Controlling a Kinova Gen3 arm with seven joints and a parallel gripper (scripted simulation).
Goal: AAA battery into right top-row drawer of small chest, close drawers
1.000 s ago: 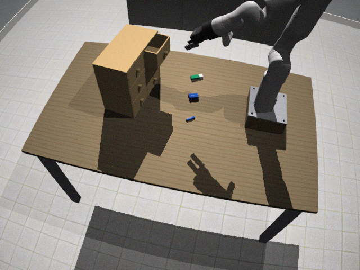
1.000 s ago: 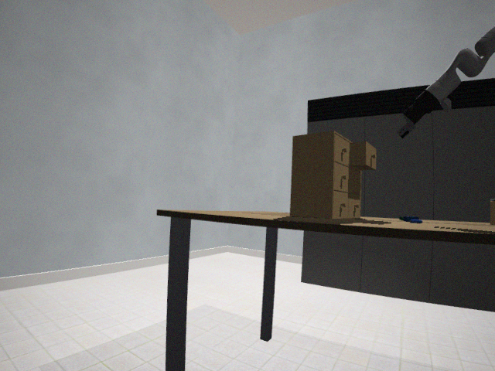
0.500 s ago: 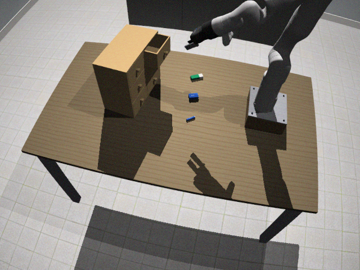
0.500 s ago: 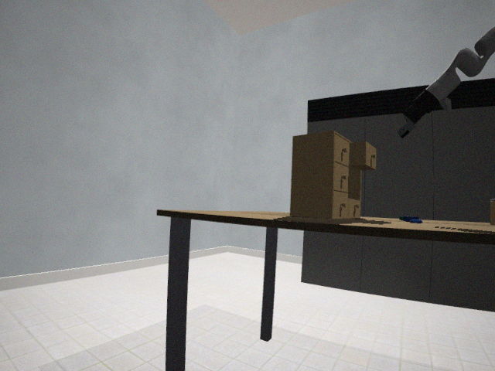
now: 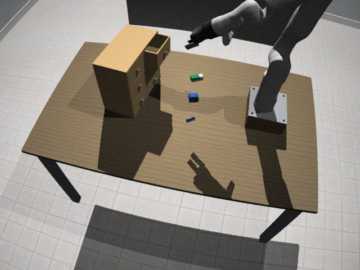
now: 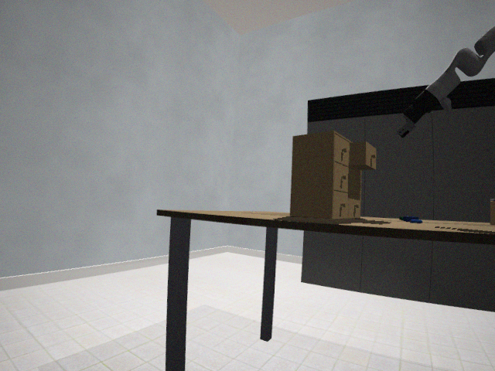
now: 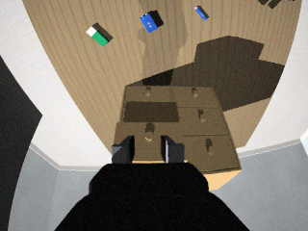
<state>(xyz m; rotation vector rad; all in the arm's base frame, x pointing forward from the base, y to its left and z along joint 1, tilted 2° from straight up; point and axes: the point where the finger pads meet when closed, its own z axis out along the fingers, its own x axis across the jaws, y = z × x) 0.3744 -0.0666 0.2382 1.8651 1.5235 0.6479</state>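
Note:
The small wooden chest (image 5: pixel 127 70) stands on the table's far left part. Its top-row right drawer (image 5: pixel 157 48) is pulled out partway and looks empty; it also shows in the side view (image 6: pixel 363 154) and the wrist view (image 7: pixel 152 112). The AAA battery (image 5: pixel 190 118), a small blue cylinder, lies on the table in front of the chest, and in the wrist view (image 7: pixel 202 13) too. My gripper (image 5: pixel 191 45) (image 7: pixel 147 144) hangs high in the air, to the right of the open drawer and above its level, open and empty.
A blue block (image 5: pixel 193 96) and a green-and-white block (image 5: pixel 196 76) lie on the table between the battery and the spot below the gripper. The arm's grey base (image 5: pixel 267 111) stands at the table's right. The other drawers are pushed in.

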